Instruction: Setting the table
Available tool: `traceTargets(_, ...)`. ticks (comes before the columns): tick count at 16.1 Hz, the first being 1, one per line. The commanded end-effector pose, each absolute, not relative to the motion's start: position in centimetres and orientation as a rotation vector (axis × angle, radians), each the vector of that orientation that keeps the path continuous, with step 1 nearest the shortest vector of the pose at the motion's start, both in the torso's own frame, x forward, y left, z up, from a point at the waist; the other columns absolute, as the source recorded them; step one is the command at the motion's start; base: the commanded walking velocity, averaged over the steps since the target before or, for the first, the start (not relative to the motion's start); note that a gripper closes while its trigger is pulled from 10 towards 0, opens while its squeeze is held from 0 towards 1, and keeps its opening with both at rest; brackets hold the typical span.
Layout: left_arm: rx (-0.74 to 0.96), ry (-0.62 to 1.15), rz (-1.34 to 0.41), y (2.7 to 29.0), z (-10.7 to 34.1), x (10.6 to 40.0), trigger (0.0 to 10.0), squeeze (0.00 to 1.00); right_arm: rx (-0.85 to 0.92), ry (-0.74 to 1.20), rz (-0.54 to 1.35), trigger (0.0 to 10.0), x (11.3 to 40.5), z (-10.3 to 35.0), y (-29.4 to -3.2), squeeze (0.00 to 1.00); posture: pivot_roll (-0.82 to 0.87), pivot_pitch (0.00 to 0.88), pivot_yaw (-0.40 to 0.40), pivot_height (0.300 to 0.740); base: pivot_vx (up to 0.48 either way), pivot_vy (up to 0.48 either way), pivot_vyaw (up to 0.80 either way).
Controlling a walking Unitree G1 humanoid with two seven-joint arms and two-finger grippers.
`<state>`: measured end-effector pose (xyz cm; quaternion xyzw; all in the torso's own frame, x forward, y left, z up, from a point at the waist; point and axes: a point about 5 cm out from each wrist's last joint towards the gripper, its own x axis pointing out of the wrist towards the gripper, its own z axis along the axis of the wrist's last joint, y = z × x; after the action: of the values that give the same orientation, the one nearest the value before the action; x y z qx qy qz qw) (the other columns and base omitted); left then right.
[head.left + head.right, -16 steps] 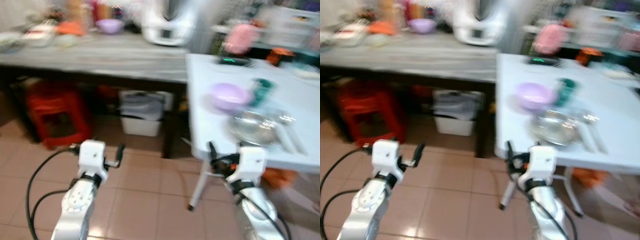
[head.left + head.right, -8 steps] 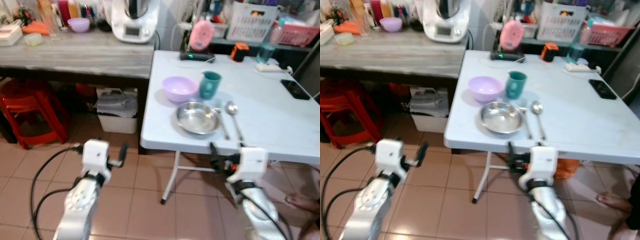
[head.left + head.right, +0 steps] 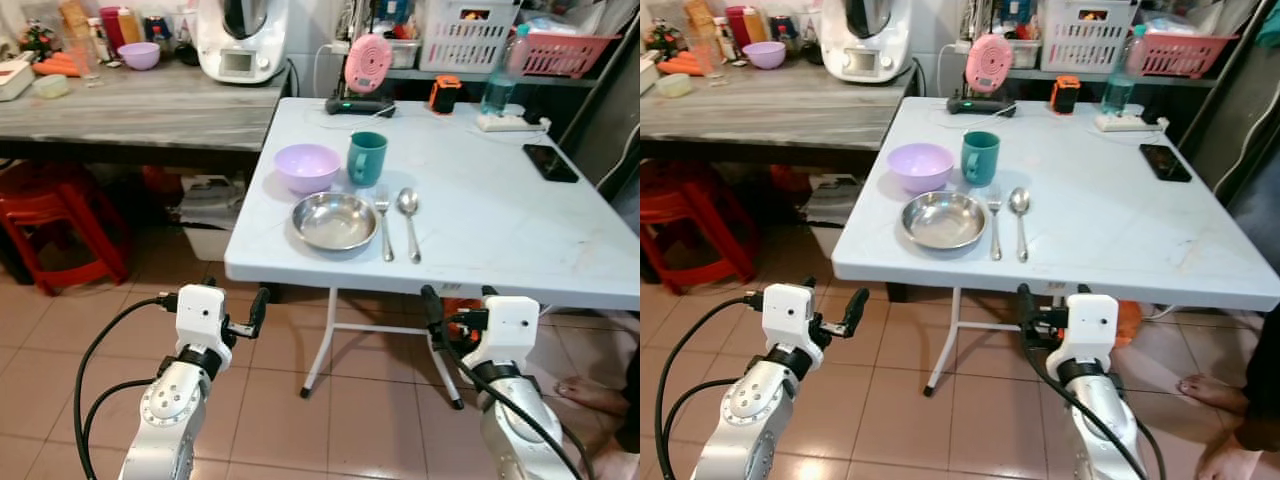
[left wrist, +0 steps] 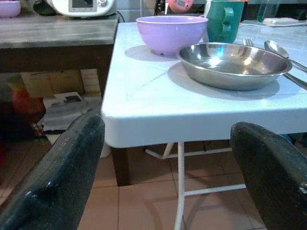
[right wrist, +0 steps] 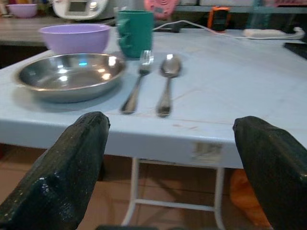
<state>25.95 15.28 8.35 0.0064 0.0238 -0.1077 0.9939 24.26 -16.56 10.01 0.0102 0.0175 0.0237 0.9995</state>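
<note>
Plate (image 3: 335, 221) of shiny steel sits near the front edge of a white table (image 3: 500, 230), toward its left corner. Just behind the plate on the left is a lilac bowl (image 3: 307, 166), and behind it on the right a green mug (image 3: 366, 158) stands upright, handle side facing the bowl. Just right of the plate lie a fork (image 3: 385, 222) and then a spoon (image 3: 408, 217), side by side, apart from each other, handles pointing to the front edge. Farther back from the plate are a pink round gadget (image 3: 367, 66) on a black base, an orange item (image 3: 445, 93), a bottle (image 3: 502, 78) and a power strip (image 3: 500, 122); a black phone (image 3: 545, 161) lies well to the right. Left of the table runs a grey counter (image 3: 130, 105) with a white appliance (image 3: 238, 40), a small purple bowl (image 3: 139, 55) and jars; red stools (image 3: 65, 215) stand under it. In front of the table and higher than its top, the left gripper (image 3: 232, 311) and right gripper (image 3: 457, 303) hover over the tiled floor (image 3: 330, 420), both with fingers spread wide and holding nothing. A bare foot (image 3: 590, 392) shows at the far right.
</note>
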Motion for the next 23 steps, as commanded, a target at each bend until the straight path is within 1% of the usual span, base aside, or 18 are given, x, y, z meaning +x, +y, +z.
traceTargets(1, 0.016, 0.025, -0.215, 15.56, 8.92, 26.01, 10.0, 0.0, 0.022, 0.015, 0.048, 10.0, 24.43, 10.52, -16.41, 0.0, 0.01, 0.0, -0.012, 0.74, 0.0, 0.0, 0.0)
traceTargets(6, 0.006, 0.021, -0.235, 15.36, 8.95, 26.01, 10.0, 0.0, 0.003, 0.014, 0.051, 10.0, 24.36, 10.54, -16.3, 0.0, 0.0, 0.0, -0.011, 0.74, 0.0, 0.0, 0.0)
traceTargets(13, -0.003, 0.014, -0.254, 15.0, 9.09, 25.98, 10.0, 0.0, -0.01, 0.012, 0.049, 10.0, 24.38, 10.61, -16.41, 0.0, 0.0, 0.0, -0.01, 0.74, 0.282, 0.0, 0.0)
traceTargets(18, -0.004, 0.006, -0.248, 15.06, 9.25, 26.11, 10.0, 0.0, -0.007, 0.006, 0.044, 10.0, 24.36, 10.74, -16.51, 0.0, 0.0, 0.0, -0.011, 0.74, 0.302, 0.0, 0.47)
traceTargets(23, 0.0, 0.01, -0.253, 15.02, 9.21, 26.06, 10.0, 0.0, 0.001, 0.006, 0.044, 10.0, 24.25, 10.73, -16.42, 0.0, 0.0, 0.0, -0.014, 0.74, 0.305, 0.0, 0.0)
